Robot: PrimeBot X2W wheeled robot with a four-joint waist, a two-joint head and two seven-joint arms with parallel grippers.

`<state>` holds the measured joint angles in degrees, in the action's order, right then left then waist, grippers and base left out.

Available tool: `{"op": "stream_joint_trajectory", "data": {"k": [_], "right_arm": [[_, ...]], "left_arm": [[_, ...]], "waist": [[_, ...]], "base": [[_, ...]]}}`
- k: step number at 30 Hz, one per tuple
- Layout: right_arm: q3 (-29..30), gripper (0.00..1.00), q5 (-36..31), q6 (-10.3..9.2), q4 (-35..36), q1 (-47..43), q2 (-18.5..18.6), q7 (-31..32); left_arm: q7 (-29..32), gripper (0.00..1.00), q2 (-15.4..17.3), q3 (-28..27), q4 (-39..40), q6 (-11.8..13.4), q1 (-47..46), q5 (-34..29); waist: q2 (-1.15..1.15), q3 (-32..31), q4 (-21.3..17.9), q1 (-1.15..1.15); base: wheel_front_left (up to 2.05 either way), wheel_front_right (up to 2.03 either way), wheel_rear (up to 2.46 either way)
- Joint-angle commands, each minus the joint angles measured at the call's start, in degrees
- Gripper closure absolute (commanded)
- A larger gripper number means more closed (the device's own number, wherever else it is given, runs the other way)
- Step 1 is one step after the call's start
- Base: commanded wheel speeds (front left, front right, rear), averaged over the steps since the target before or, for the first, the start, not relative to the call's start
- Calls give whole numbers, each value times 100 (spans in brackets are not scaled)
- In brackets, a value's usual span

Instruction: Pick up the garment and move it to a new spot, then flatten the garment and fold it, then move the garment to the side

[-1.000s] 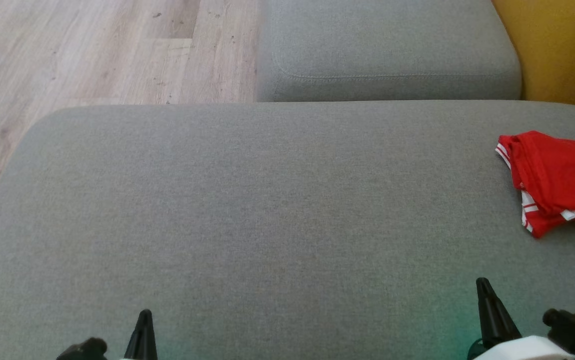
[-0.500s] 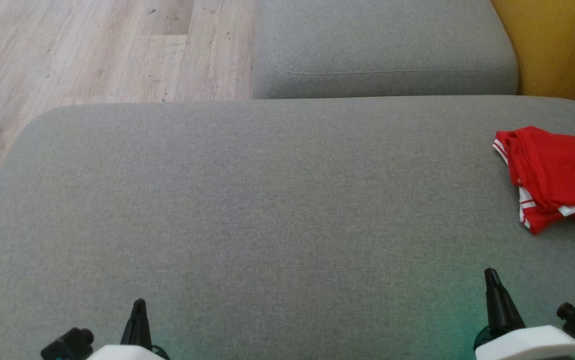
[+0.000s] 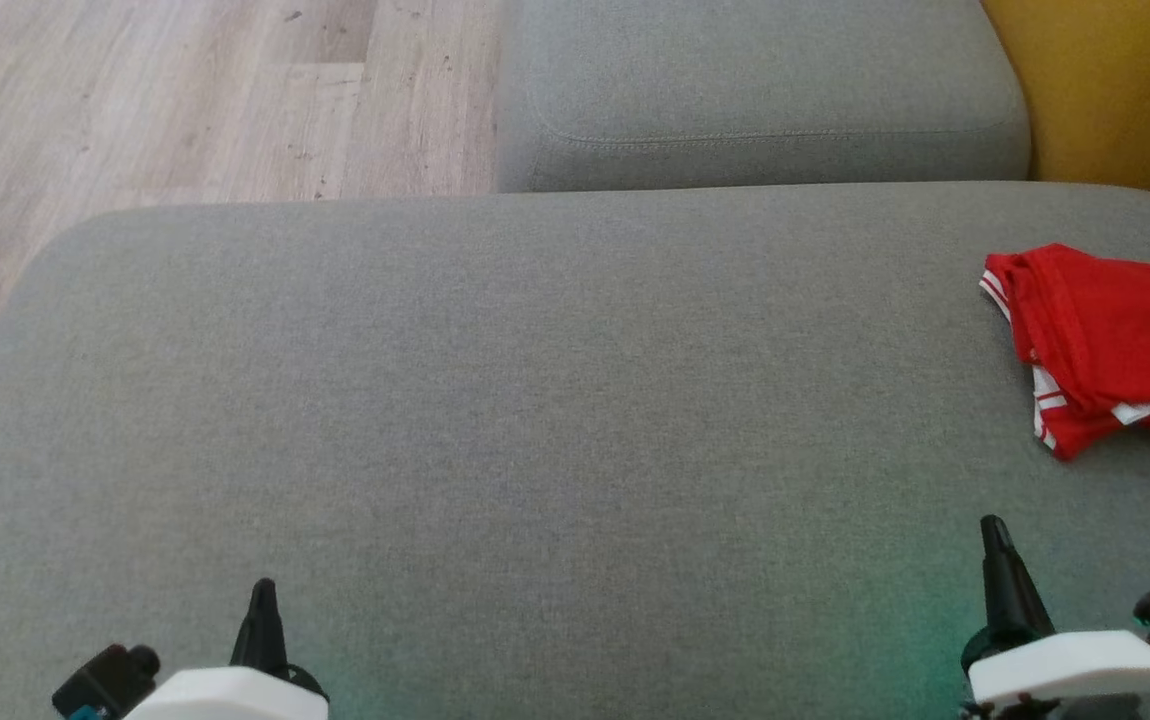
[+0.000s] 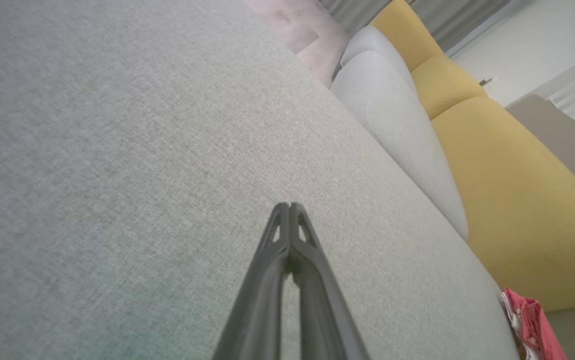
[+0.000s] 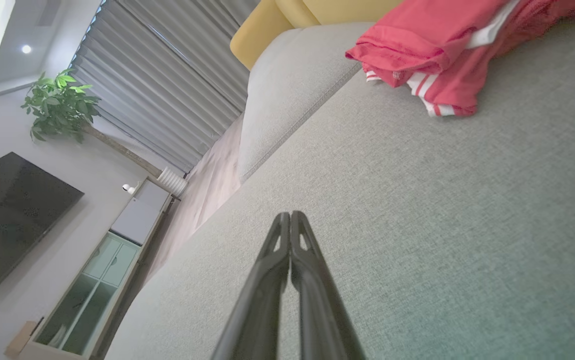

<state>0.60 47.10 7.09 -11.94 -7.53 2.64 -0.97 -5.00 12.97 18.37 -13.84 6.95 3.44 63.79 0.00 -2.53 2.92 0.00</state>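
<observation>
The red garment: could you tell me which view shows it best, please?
The right wrist view: the red garment is close, with its folds and white stripes clear. The head view cuts it off at the right edge; the left wrist view catches a small corner.

View along the right gripper [image 5: 290,216]: fingers pressed together with nothing between them, rising from the bottom edge against a grey seat [image 5: 417,225]. At upper right the garment [image 5: 417,45], red with white stripes, lies bunched on the seat, well apart from the fingertips. Beyond the seat: a second grey cushion [image 5: 287,95] and a yellow cushion [image 5: 262,35]. Background, left: floor [image 5: 207,185], grey blinds [image 5: 167,85], plant [image 5: 60,105], dark screen [image 5: 7,220] on the wall, glass-fronted cabinet [image 5: 92,285]
</observation>
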Motion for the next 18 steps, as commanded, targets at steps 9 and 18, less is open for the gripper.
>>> {"op": "stream_joint_trajectory", "data": {"k": [9,18], "right_arm": [[31,100,677,20,115,458,130,68],[83,100,1267,23,69,589,137,143]], "left_arm": [[145,100,-115,-467,125,-219,-395,420],[285,100,-239,-755,104,-400,-478,784]], "waist": [[0,35,-37,0],[0,70,-75,0]], "base": [[0,0,0],[0,0,0]]}}
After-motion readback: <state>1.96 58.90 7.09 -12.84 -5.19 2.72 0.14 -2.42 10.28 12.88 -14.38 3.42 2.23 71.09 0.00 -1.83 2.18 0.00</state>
